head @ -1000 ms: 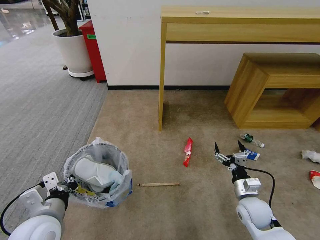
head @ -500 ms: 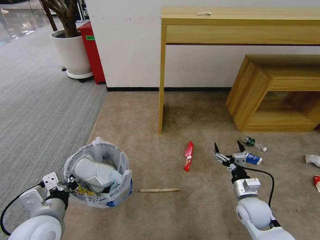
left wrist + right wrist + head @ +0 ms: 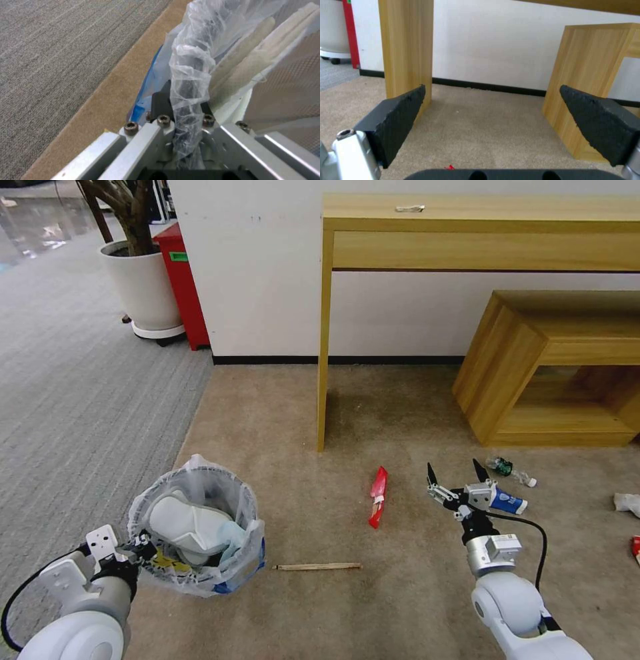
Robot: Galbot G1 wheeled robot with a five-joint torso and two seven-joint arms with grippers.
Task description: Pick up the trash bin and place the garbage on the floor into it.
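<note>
The left gripper (image 3: 186,117) is clamped on the rim of the bin (image 3: 193,527), with a fold of the liner bag (image 3: 191,75) pinched between its fingers; in the head view this gripper (image 3: 137,552) is seen at the bin's near-left edge. The bin is held upright at the seam where the beige floor (image 3: 400,593) meets the grey carpet (image 3: 80,400), and a white slipper (image 3: 190,527) is already lodged inside it.

The right gripper (image 3: 453,478) is held low and level in front of the robot, jaws spread wide and empty, as the right wrist view (image 3: 493,120) confirms. Beside it to the left a red wrapper (image 3: 377,497) is lying, and nearer the bin a stick (image 3: 317,567). Just behind the gripper a blue-white tube (image 3: 508,501) and a tiny bottle (image 3: 510,469) are found, with a tissue (image 3: 627,503) farther right.

The collecting step is judged to be in hand, with the bin secured and several pieces left. For the next move, the open jaws would need to be lowered over one nearby piece, likely the wrapper, closed on it, and the piece carried across to the bin's mouth.
</note>
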